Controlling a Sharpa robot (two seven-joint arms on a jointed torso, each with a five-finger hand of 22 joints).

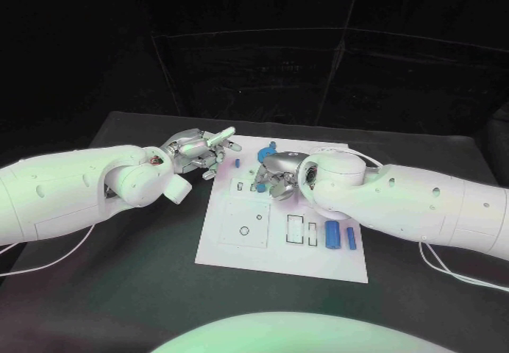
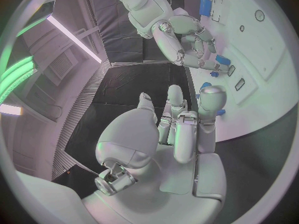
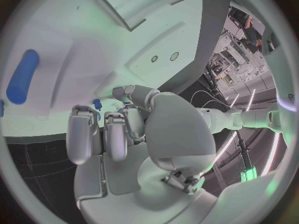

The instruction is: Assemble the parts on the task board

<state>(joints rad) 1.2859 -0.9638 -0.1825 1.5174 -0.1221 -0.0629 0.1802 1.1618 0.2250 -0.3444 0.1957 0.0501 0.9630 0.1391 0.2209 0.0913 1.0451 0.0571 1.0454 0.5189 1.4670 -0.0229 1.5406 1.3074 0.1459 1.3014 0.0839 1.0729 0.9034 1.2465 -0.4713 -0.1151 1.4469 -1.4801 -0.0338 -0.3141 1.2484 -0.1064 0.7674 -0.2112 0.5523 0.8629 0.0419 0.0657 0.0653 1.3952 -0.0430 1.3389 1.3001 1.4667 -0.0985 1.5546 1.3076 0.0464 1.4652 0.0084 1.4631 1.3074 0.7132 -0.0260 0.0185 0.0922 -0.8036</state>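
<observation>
Right hand: our right hand [image 1: 278, 175] is down over the far middle of the task board [image 1: 244, 250], fingers curled round a small blue part [image 2: 222, 60], we judge to seat it.
Left hand: our left hand [image 1: 199, 151] hovers at the board's far left edge, fingers spread, holding nothing, probably waiting clear of the work.
Waiting parts: two blue cylinders [image 1: 333, 234] lie near the board's right edge, well apart from both hands.
Board: flat on the black desk [image 1: 127, 294], outlined slots facing us so pieces drop straight in.
Progress: early, we reckon.
</observation>
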